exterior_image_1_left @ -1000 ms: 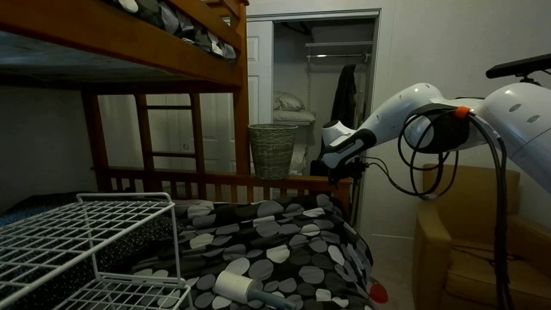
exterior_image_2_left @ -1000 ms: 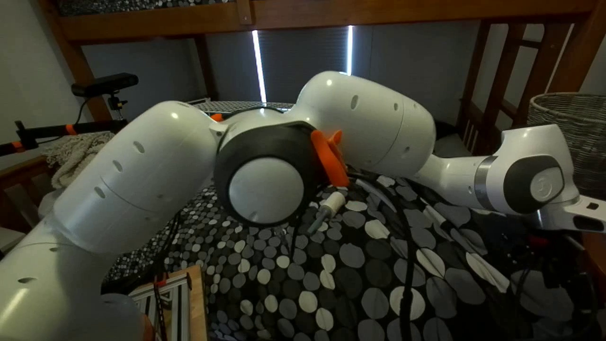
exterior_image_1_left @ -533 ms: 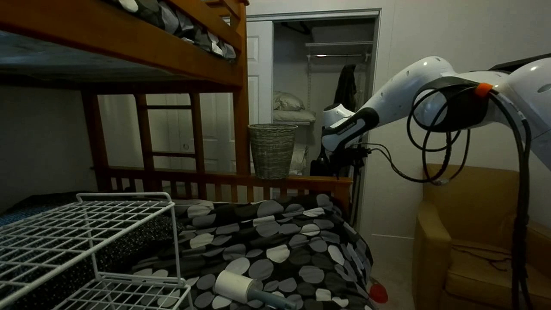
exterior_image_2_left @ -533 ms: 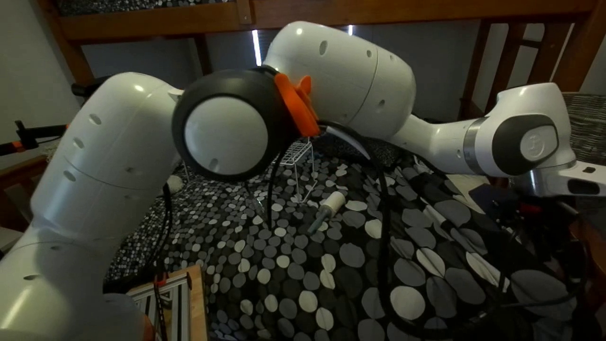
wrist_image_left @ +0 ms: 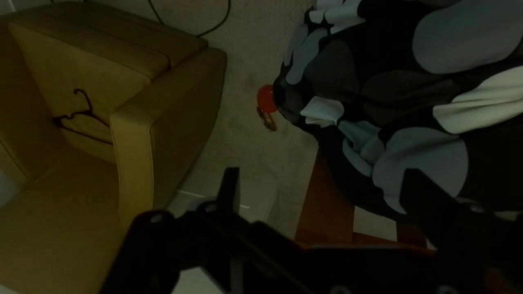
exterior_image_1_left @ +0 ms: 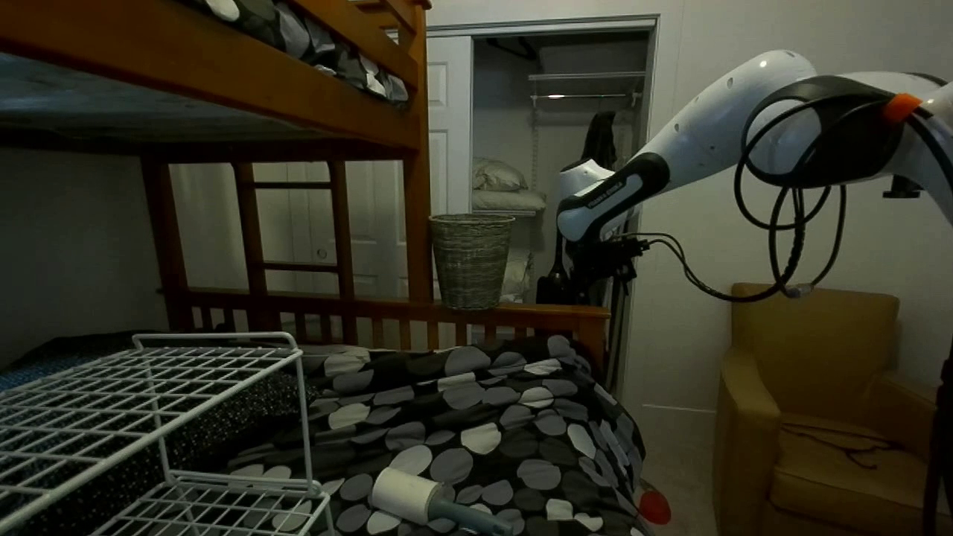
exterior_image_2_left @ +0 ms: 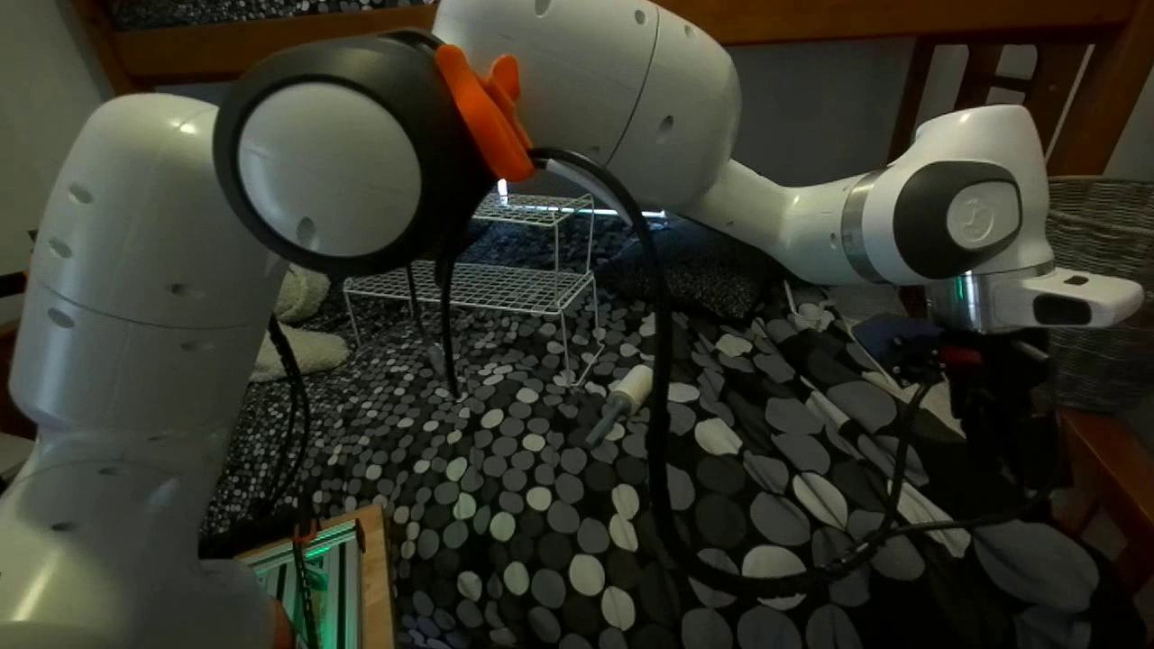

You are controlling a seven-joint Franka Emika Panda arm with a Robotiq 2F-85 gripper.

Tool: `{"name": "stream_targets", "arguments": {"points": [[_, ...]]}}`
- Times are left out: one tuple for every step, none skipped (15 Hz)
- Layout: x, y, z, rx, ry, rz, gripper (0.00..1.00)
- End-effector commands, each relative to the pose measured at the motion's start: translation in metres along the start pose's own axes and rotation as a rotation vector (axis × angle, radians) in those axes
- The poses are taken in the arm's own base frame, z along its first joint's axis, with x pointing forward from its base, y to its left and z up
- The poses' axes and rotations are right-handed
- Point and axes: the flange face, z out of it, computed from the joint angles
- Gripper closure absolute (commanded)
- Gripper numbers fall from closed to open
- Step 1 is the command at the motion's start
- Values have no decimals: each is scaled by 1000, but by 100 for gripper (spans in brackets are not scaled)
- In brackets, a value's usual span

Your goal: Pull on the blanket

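In an exterior view, the roller lies on the blanket, right of the rack; the rail runs behind, bearing the basket. Farther back, pillows lie on a shelf in the closet. The chair stands right of the blanket, a hanger on it.

This is a home bedroom: a wooden bunk bed stands in both exterior views; in an exterior view, an open closet is at one o'clock and an armchair at four o'clock.
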Motion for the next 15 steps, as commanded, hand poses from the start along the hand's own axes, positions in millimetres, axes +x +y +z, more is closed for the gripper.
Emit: {"name": "stream_targets", "arguments": {"points": [[-20,14,-9,28,-37,6,0],[-21,15,-11,33,-31,11,0],[-8,7,-8,7,-10,0,0],[-9,9,-10,8,-13,0,0],[-11,10,-11,9,-14,0,0],[-12,11,-12,10,-16,0,0],[-12,12,-12,9,-17,0,0],[-13,12,-12,10,-17,0,0],[-13,12,-12,9,-18,0,0],[-13,12,-12,9,-18,0,0],[-13,12,-12,9,-18,0,0],[-13,12,-12,9,-18,0,0],[-13,12,-12,9,-18,-1,0],[-13,12,-12,10,-18,-1,0],[-13,12,-12,9,-18,-1,0]]}}
